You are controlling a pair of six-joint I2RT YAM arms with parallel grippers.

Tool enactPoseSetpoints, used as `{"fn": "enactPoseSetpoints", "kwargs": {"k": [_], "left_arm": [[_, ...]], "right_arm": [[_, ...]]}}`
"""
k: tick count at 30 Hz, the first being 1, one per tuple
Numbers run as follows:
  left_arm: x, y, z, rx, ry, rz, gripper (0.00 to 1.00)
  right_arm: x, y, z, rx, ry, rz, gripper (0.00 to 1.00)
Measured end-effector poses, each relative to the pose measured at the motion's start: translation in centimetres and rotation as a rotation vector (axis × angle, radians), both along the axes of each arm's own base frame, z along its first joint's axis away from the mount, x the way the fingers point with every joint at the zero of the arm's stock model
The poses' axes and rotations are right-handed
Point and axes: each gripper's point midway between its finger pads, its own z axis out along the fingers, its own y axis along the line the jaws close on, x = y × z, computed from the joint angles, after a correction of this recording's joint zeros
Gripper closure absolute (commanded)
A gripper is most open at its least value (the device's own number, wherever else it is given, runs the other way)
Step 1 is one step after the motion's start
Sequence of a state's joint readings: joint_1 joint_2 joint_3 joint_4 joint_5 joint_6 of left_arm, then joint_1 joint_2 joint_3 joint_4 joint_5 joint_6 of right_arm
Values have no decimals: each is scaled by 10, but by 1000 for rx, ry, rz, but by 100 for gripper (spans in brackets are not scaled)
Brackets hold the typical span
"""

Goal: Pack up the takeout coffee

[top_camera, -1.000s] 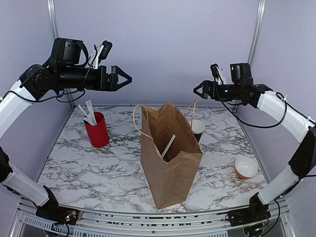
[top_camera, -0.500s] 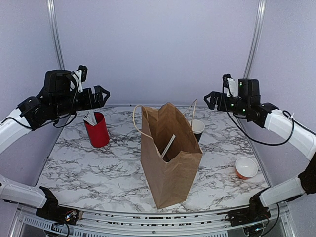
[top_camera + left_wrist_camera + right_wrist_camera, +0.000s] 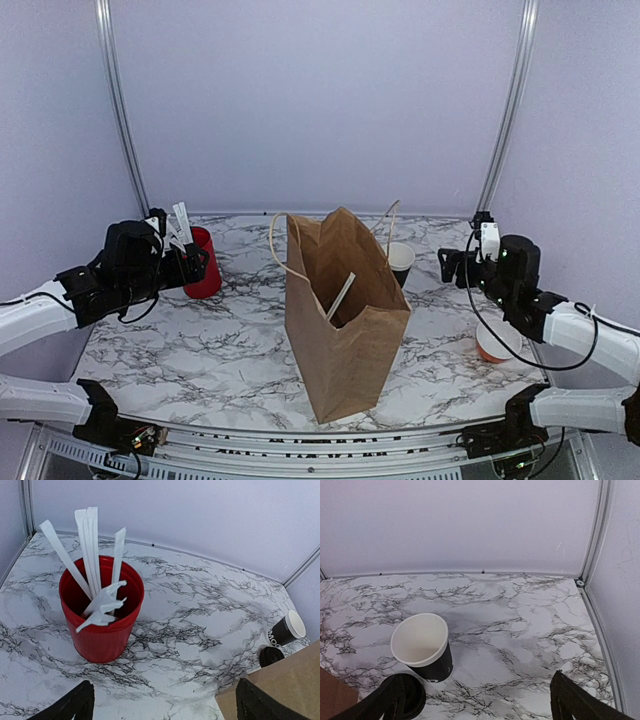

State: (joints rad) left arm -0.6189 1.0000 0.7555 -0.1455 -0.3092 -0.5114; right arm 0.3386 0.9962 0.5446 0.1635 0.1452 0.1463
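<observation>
The takeout coffee cup (image 3: 422,647) is black with a white inside. It stands open, without a lid, behind the brown paper bag (image 3: 345,320). It also shows in the top view (image 3: 400,260) and in the left wrist view (image 3: 285,629). Its round black lid (image 3: 407,697) lies on the table beside it and also shows in the left wrist view (image 3: 271,656). My right gripper (image 3: 477,697) is open and empty, well above the table to the right of the cup (image 3: 450,265). My left gripper (image 3: 162,705) is open and empty beside the red cup (image 3: 195,265).
The red cup (image 3: 100,615) with white sticks stands at the back left. The paper bag stands upright and open in the middle, with a white stick inside. A small orange bowl (image 3: 493,345) sits at the right, partly behind my right arm. Walls enclose the marble table (image 3: 180,350).
Both arms have dropped from high above the table but are still well above it. The left came down beside the red cup and the right beside the black cup. Both grippers stayed open.
</observation>
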Motion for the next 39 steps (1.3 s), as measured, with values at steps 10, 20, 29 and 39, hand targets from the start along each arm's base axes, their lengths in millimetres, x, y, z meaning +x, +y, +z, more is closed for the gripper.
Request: {"fn": "enactPoseSetpoints", "kwargs": {"k": [10, 20, 29, 39], "left_arm": [[-24, 45, -76, -37, -42, 165, 1], [-25, 83, -78, 85, -158, 306, 1], [-15, 115, -56, 188, -244, 413, 1], [0, 168, -55, 342, -273, 552, 1]], "right_arm": [[-28, -57, -50, -148, -134, -214, 0], [-25, -121, -75, -157, -188, -424, 0], [-6, -119, -94, -214, -211, -398, 0], [18, -107, -74, -218, -275, -326, 1]]}}
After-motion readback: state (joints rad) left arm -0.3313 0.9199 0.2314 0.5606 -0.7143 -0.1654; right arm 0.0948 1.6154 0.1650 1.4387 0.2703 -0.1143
